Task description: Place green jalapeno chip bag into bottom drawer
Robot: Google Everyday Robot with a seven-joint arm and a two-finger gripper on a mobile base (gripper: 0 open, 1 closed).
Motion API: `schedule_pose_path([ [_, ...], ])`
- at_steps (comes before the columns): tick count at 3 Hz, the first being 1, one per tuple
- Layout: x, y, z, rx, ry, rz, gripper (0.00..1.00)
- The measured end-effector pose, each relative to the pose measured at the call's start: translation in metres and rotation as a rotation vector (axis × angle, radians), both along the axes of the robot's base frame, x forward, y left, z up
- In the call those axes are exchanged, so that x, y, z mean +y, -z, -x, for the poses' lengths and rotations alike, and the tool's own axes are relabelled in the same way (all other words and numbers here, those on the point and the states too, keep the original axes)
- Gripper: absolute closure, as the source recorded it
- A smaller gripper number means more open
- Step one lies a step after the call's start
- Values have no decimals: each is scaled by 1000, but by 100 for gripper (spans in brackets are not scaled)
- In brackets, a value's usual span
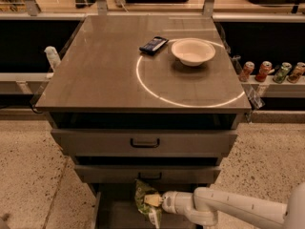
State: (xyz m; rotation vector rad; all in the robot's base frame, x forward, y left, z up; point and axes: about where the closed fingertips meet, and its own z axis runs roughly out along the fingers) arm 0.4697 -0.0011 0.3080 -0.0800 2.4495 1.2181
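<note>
Speckled floor [28, 175] surrounds a grey metal cabinet [95, 80] in the camera view, with a white bowl [193, 51] and a dark phone-like slab [153, 45] left on top. Below, the crumpled olive-green jalapeno chip bag [142, 197] is held upright by the two-finger gripper [157, 203], closed on it, over the pulled-out grey bottom drawer [114, 213]. Lowering and release are judged outstanding.

I'm seeing flat grey-brown metal cabinet top [95, 80] carrying thin white ring marking [157, 95]. Round white shallow bowl [193, 51] sitting inside ring. Dark rectangular phone-like slab [153, 45] lying just left of it, apart. Four drink cans [271, 71] standing in row on right shelf. Small white bottle [51, 56] standing left. Two grey black-handled drawers [144, 142] stacking below top. Speckled stone floor [28, 175] showing around. Gripper [161, 203] hanging low under them.
</note>
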Motion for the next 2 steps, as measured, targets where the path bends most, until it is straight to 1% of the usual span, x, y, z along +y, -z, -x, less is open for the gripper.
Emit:
schedule_pose_path([
  [1,-11,21,-7,47,38,21,100],
  [2,-12,22,-8,50,40,23,100],
])
